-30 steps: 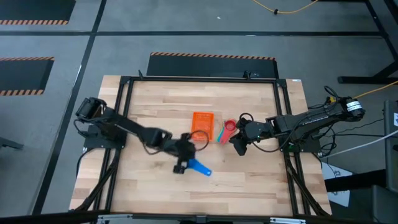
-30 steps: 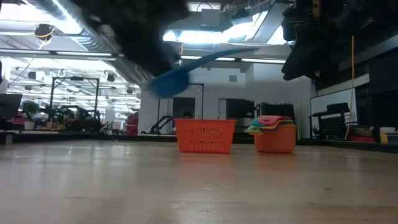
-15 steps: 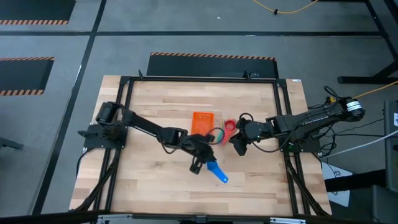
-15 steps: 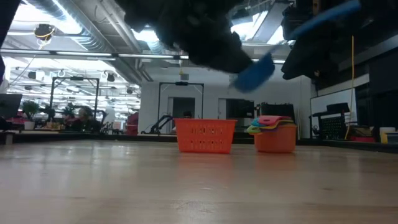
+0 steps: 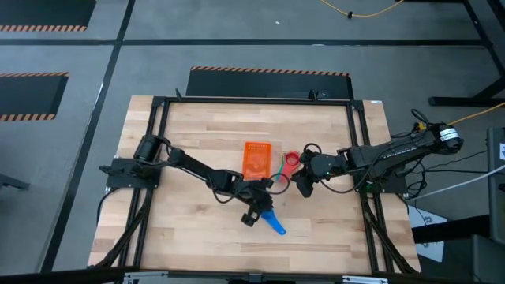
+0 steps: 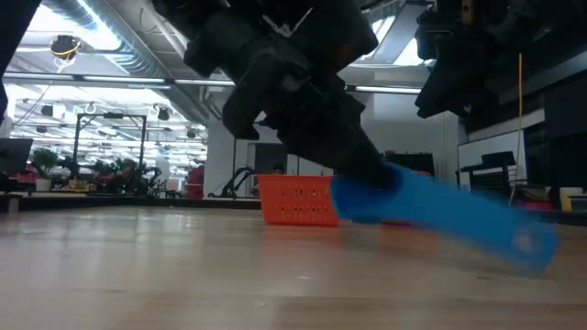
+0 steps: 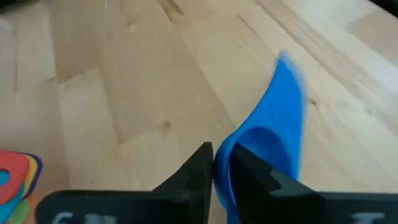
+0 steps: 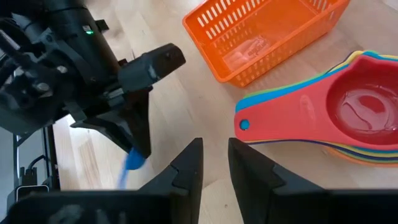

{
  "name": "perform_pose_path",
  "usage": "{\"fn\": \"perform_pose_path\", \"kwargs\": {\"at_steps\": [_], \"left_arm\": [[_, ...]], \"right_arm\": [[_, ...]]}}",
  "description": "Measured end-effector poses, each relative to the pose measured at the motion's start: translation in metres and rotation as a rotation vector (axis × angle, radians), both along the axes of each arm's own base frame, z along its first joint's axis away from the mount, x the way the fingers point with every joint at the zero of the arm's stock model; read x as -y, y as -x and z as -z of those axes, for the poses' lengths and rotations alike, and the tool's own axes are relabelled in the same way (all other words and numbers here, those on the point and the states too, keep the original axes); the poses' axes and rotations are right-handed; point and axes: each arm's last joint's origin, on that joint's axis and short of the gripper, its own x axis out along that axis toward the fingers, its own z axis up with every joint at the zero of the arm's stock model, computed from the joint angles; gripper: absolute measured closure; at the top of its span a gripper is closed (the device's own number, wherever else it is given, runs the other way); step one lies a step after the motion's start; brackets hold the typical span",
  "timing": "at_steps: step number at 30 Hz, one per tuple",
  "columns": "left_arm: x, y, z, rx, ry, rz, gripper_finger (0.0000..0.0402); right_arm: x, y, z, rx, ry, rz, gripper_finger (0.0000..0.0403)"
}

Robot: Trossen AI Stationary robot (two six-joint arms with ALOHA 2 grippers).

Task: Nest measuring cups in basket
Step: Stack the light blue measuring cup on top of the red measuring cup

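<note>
Now left gripper [image 5: 263, 207] pinches blue plastic measuring cup [image 5: 275, 224], lower centre of high view.
Right gripper [image 5: 299, 184], fingers slightly apart, empty, hovers beside nested cup stack [image 5: 287, 164] right of orange mesh basket [image 5: 256, 159].

My high camera looks straight down on the whole table [image 5: 197, 134], with the orange basket [image 5: 256, 158] near its centre. My low camera sits at tabletop height and looks level across the wood toward the basket [image 6: 293, 200] and the room behind it. The left wrist camera is very close to the tabletop. The right wrist camera hangs just beside the basket [image 8: 261, 34]; high, low and right wrist views share it.
</note>
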Motion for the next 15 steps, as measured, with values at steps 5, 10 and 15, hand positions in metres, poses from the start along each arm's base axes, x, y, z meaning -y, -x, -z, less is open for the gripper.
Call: {"fn": "perform_pose_path", "kwargs": {"at_steps": [5,10,15], "left_arm": [[0.0001,-0.0003,-0.0004,0.004,0.005,-0.005,0.0328],[-0.0003,-0.0003,-0.0003,0.005,-0.006,-0.020,0.0295],[0.0001,-0.0016,-0.0021,0.028,-0.001,-0.021,0.0277]], "right_arm": [[0.0000,0.0000,0.0000,-0.001,0.000,0.000,0.0322],[0.0000,0.0000,0.0000,0.000,0.001,-0.001,0.0322],[0.0000,0.0000,0.0000,0.000,0.002,-0.001,0.0322]]}}
